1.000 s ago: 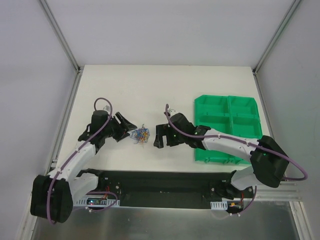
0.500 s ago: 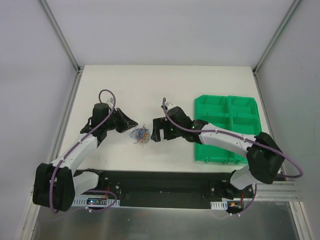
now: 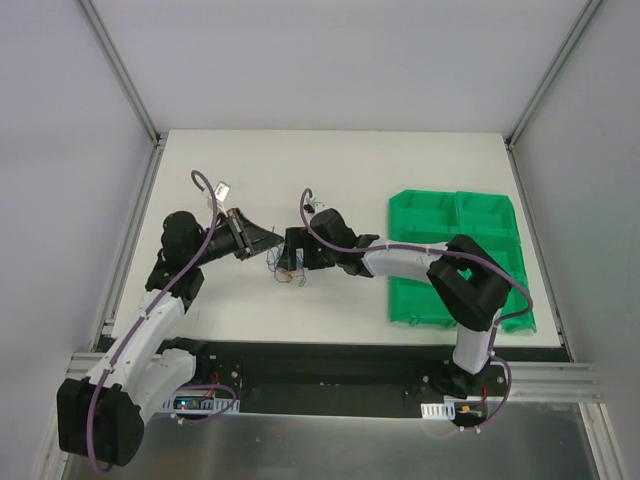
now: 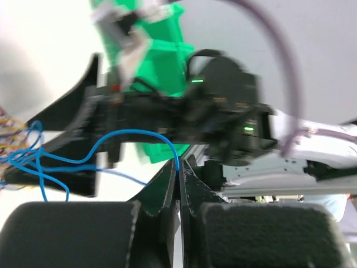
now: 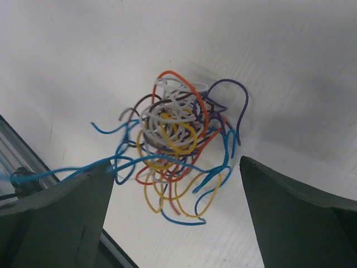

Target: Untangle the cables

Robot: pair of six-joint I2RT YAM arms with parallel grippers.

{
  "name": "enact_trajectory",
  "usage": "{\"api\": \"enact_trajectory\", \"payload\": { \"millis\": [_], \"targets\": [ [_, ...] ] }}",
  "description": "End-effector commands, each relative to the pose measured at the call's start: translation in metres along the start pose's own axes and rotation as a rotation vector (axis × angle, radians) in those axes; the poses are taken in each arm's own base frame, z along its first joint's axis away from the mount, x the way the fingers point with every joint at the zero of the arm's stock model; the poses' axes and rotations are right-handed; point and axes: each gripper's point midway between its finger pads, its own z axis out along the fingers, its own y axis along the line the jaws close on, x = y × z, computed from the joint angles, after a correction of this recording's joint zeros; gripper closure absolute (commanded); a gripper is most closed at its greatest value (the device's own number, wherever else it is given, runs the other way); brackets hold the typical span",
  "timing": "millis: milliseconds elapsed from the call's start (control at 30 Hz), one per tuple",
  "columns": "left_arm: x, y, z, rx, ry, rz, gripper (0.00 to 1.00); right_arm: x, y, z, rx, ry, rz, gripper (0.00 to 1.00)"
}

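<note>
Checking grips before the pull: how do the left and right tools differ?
The left tool is shut on a blue cable; the right tool is open, holding nothing. The left tool sits beside the knot of cables; the right tool's fingers flank it. Both are black and two-fingered.

Overhead and close wrist views share the cables (image 5: 175,148).

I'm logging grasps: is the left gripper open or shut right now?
Shut on the blue cable: in the left wrist view the left gripper has its jaws pressed together with the strand pinched at their tips.
</note>
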Motion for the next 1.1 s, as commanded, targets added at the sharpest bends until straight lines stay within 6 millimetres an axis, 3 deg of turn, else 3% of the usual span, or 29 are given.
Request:
{"api": "enact_trajectory", "payload": {
  "millis": [0, 233, 333, 433, 533, 800, 900, 1067],
  "targets": [
    [-0.012, -0.092, -0.022, 0.246, -0.016, 0.238, 1.0, 0.007, -0.002, 0.019, -0.023, -0.016, 0.07, 0.02],
    [-0.025, -0.224, -0.076, 0.457, -0.122, 0.574, 1.0, 0.007, -0.064, 0.001, 0.182, -0.055, 0.092, 0.02],
    [-0.042, -0.253, -0.088, 0.423, -0.223, 0.629, 1.0, 0.002, -0.08, -0.004, 0.225, -0.057, 0.092, 0.02],
    [-0.066, -0.25, -0.087, 0.302, -0.315, 0.605, 1.0, -0.003, -0.089, -0.01, 0.259, -0.068, 0.078, 0.02],
    [-0.078, -0.246, -0.081, 0.272, -0.34, 0.583, 1.0, -0.005, -0.089, -0.012, 0.262, -0.063, 0.042, 0.02],
    [-0.088, -0.286, -0.101, 0.307, -0.427, 0.668, 1.0, -0.004, -0.087, -0.003, 0.252, -0.007, -0.005, 0.03],
    [-0.093, -0.273, -0.092, 0.279, -0.415, 0.62, 1.0, -0.012, -0.076, -0.017, 0.223, -0.016, -0.044, 0.03],
    [-0.092, -0.223, -0.053, 0.221, -0.263, 0.436, 1.0, -0.016, -0.069, -0.069, 0.229, -0.037, -0.116, 0.04]
  ]
}}
